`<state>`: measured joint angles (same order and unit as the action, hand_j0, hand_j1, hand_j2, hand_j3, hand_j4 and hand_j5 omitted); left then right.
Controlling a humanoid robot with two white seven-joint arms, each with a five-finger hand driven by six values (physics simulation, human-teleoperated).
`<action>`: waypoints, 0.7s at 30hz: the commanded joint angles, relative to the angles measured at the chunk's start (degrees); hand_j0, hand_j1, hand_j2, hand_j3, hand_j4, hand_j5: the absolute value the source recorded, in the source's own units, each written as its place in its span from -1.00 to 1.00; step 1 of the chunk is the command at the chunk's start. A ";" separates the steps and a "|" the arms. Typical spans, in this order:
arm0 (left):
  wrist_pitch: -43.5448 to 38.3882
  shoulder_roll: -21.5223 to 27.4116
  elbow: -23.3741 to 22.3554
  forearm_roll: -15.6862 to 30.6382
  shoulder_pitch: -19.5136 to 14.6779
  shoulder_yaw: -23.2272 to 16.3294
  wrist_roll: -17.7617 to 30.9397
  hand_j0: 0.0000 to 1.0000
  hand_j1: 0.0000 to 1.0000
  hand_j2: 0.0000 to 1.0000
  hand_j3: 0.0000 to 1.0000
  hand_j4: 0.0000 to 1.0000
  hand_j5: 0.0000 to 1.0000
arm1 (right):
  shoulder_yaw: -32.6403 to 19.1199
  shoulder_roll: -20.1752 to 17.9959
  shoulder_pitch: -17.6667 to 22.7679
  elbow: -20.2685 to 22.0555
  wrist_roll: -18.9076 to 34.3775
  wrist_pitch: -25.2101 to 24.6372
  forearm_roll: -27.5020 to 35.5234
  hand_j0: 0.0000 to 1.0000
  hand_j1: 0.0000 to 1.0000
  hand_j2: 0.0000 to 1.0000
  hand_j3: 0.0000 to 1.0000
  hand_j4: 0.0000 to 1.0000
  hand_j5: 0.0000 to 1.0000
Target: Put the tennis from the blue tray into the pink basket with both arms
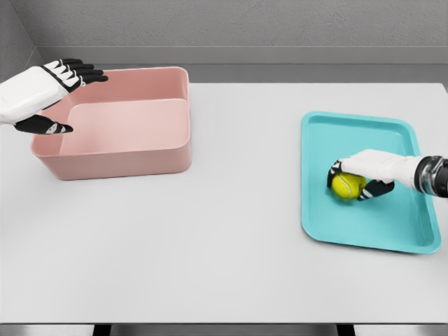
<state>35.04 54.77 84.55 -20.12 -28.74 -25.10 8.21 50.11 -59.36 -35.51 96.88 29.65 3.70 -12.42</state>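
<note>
Although nothing has yet reached its destination, the lot stands as follows, nearest item first. Item: white table (224, 231), bare along its front. Item: blue tray (392, 234), at the right side of the table, long axis running away from the viewer. Item: tennis ball (348, 185), yellow, resting on the tray floor toward its left wall. Item: right hand (364, 175), entering from the right edge, fingers curled over and around the ball in a grasp; whether the ball has left the tray floor cannot be told. Item: pink basket (140, 157), far left, holding nothing visible. Item: left hand (52, 94), poised over the basket's left rim, fingers extended and spread, holding nothing. Status, by estimate: grasp made; lift, carry across, any handover, and release into the basket all outstanding. Markings: none legible on any item.
</note>
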 commanded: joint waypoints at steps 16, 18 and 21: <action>-0.04 0.16 0.00 0.43 0.00 0.05 -0.03 1.00 1.00 1.00 1.00 1.00 1.00 | -2.39 3.28 -5.19 3.67 0.05 1.39 0.02 -0.01 -0.01 -0.01 -0.01 -0.01 -0.01; -0.04 0.16 0.09 0.43 -0.09 0.05 -0.03 1.00 1.00 1.00 1.00 1.00 1.00 | -2.30 4.16 -5.71 3.67 -0.03 3.77 0.02 -0.02 -0.02 -0.02 -0.02 -0.02 -0.02; -0.04 0.16 0.09 0.43 -0.09 0.05 -0.03 1.00 1.00 1.00 1.00 1.00 1.00 | -2.39 4.86 -5.80 3.67 -0.04 10.80 0.20 -0.11 -0.11 -0.11 -0.11 -0.11 -0.11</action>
<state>35.04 54.86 84.62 -20.07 -28.83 -25.08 8.21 47.81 -55.04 -41.31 100.31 29.69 11.18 -12.47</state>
